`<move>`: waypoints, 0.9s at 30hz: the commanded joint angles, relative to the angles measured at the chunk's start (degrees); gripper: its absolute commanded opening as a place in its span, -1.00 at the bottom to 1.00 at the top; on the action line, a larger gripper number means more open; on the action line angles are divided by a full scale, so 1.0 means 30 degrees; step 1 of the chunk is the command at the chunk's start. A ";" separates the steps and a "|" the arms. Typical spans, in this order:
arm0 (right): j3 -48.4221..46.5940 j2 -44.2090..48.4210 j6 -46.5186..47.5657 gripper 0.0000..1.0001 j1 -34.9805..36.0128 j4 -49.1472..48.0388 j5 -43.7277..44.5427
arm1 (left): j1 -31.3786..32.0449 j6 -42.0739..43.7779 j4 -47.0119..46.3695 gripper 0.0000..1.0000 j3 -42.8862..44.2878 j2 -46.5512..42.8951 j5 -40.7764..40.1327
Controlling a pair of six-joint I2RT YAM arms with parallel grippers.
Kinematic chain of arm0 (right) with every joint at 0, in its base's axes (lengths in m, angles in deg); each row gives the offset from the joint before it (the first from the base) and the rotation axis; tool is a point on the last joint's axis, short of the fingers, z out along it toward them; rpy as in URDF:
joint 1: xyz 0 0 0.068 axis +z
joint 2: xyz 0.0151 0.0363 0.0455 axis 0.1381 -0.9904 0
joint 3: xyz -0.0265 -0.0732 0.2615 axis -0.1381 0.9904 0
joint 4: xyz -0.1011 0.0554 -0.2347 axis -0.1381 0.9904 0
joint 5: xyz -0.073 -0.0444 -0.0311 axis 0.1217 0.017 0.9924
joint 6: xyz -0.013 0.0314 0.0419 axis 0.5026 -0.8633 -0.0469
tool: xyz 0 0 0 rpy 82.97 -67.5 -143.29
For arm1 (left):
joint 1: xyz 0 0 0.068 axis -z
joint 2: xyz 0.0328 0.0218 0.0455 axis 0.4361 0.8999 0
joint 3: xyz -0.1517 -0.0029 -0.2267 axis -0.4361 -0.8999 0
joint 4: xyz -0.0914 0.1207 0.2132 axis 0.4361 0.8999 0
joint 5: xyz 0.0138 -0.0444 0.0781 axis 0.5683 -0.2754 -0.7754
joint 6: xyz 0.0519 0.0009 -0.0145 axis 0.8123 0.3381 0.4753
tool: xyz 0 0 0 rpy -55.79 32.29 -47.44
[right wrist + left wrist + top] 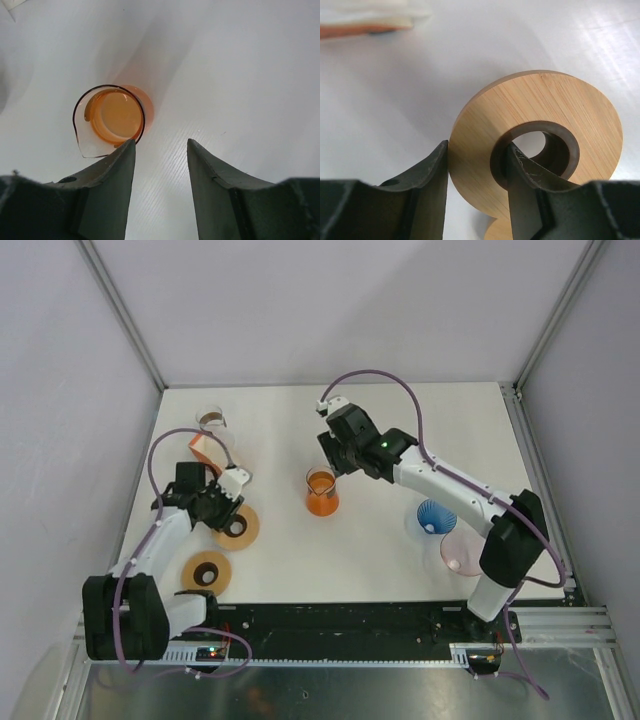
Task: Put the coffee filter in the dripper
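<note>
A pale coffee filter (203,447) leans in an orange holder at the back left; in the left wrist view the coffee filter (365,17) is a blurred strip at the top. A blue ribbed dripper (436,515) and a pink dripper (462,552) stand at the right, by the right arm. My left gripper (231,517) (479,145) is shut on a wooden ring (248,532) (545,105), one finger on its outer edge and one inside its dark collar. My right gripper (329,464) (161,141) hangs open and empty just behind an orange glass carafe (322,492) (112,117).
A second wooden ring (207,571) lies near the left arm's base. A small glass (212,420) with a brown rim stands at the back left. The white table (400,570) ends in a metal rail at the front, and grey walls close in the sides and back.
</note>
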 commanded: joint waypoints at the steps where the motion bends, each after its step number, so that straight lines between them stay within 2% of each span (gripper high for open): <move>1: 0.0219 0.1317 -0.0258 0.02 0.0010 -0.0076 0.0679 | 0.1544 -0.0731 0.1962 -1.00 0.2222 -0.0784 0.1198; 5: 0.0667 0.1844 -0.0426 0.03 -0.0177 -0.0057 0.0739 | 0.2754 -0.1420 0.3227 -0.99 0.4344 -0.0401 0.1247; 11: 0.1430 0.2633 -0.0995 0.03 -0.0799 -0.0176 0.0499 | 0.6275 -0.2621 0.4332 -1.00 0.8087 0.0420 0.0967; 18: 0.2953 0.3979 -0.1886 0.04 -0.2216 -0.0319 0.0106 | 0.9220 -0.3626 0.4928 -1.00 1.3405 0.4438 -0.0041; 27: 0.5236 0.5837 -0.2399 0.05 -0.3896 -0.0365 -0.0281 | 1.1242 -0.3735 0.5421 -0.99 1.7387 0.9072 -0.0921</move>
